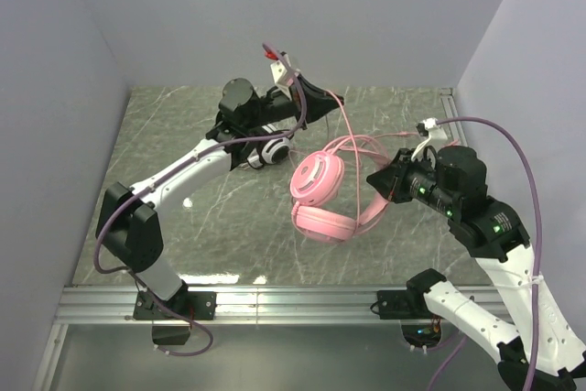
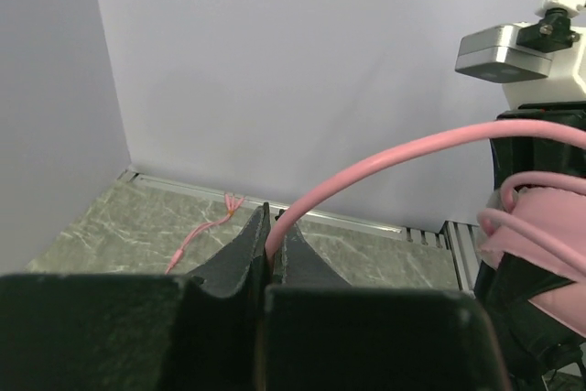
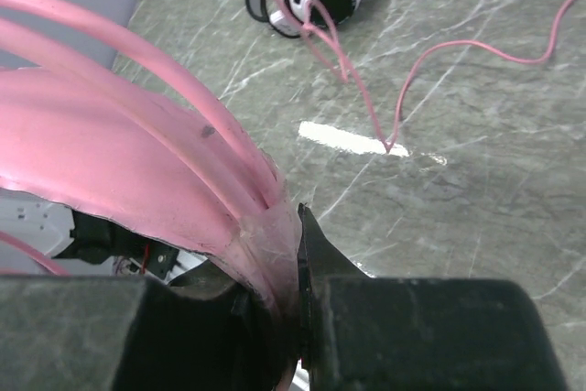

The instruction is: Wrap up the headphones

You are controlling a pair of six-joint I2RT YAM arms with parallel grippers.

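Pink cable arcs from the left gripper, pinched shut on it at the back, rightward and forward to the pink headset, whose headband the right gripper clamps; the black-and-white headset lies just beside.

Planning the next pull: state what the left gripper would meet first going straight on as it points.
Probably the back wall. The left gripper, shut on the pink cable, points over the table toward it; nothing else seems in line, though depth is unclear.
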